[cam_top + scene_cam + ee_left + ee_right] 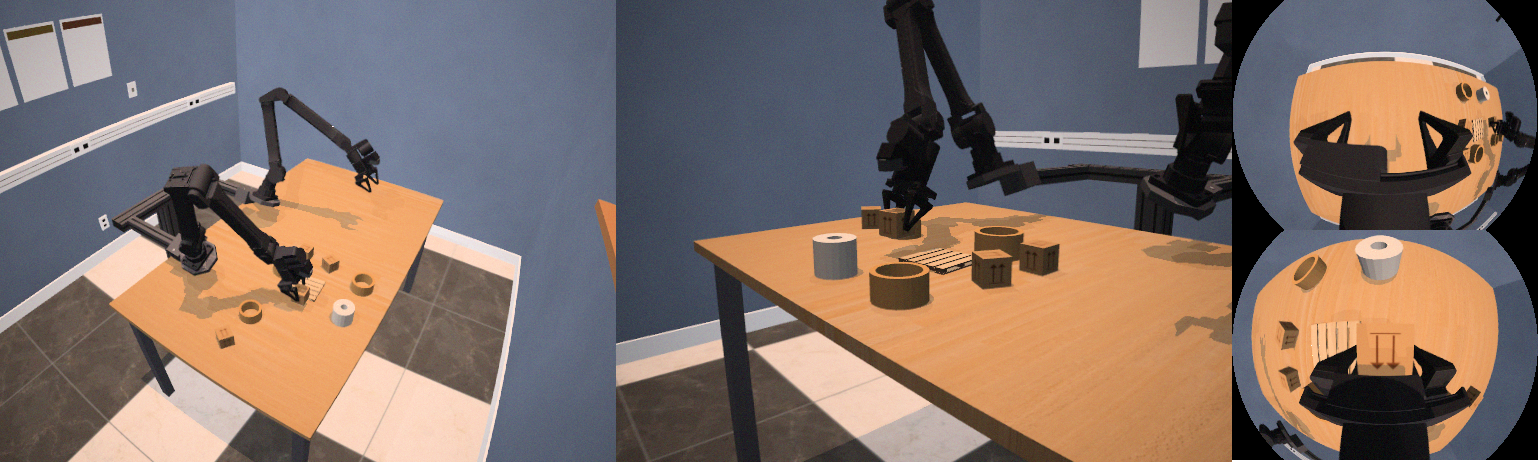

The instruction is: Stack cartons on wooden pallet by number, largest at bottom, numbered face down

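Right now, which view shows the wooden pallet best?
Exterior: the whole slatted top of the pallet reads almost unobstructed. Top: partly hidden by the right gripper and its carton. Right wrist: close, partly covered. Left wrist: small, off to one side.

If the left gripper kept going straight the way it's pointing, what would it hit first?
Probably the table; nothing shows between the left gripper and it, though depth is unclear.
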Available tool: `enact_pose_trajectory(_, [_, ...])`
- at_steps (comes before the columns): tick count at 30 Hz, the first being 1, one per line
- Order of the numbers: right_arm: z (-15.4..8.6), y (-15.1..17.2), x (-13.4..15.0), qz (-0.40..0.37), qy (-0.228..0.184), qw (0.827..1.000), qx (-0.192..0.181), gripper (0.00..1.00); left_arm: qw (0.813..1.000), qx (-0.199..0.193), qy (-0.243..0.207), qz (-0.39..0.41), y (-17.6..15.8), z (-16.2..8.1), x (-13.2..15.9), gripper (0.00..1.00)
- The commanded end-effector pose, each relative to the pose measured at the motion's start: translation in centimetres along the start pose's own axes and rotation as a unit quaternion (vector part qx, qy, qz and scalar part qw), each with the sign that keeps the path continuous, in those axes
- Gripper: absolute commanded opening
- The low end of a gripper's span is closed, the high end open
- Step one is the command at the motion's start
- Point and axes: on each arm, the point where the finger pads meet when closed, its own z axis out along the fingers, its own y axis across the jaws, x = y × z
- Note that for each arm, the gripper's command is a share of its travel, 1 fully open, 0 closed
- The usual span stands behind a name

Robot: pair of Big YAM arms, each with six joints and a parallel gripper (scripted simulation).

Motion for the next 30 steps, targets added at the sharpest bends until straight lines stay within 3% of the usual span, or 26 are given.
enact_pose_trajectory(1, [-1.0, 0.7, -2.1, 0.016, -0.015, 1.000, -0.005, 0.50, 1.000, -0.005, -0.015, 0.008, 0.6, -0.3, -2.0, 1.00])
enact_pose_trajectory(7, [-6.0, 2.9, -3.8, 0.047, -0.006, 0.999, -0.009, 0.50, 1.000, -0.005, -0.015, 0.008, 0.6, -0.3, -2.0, 1.00])
enact_pose_trajectory(9, [-6.0, 2.9, -3.8, 0.047, -0.006, 0.999, -0.009, 0.50, 1.000, -0.005, -0.015, 0.008, 0.6, -0.3, -2.0, 1.00])
enact_pose_trajectory(19, [-21.0, 8.6, -10.0, 0.038, -0.009, 0.999, -0.007, 0.50, 1.000, -0.005, -0.015, 0.008, 0.6, -0.3, -2.0, 1.00])
enact_pose_trajectory(23, [-24.3, 10.3, -11.2, 0.024, -0.006, 1.000, -0.004, 0.50, 1.000, -0.005, -0.015, 0.008, 0.6, -0.3, -2.0, 1.00])
enact_pose_trajectory(27, [-24.6, 10.6, -11.6, 0.021, 0.001, 1.000, 0.004, 0.50, 1.000, -0.005, -0.015, 0.008, 0.6, -0.3, -2.0, 1.00])
enact_pose_trajectory(30, [-26.7, 11.8, -12.2, 0.006, -0.001, 1.000, 0.000, 0.50, 1.000, -0.005, -0.015, 0.008, 0.6, -0.3, -2.0, 1.00])
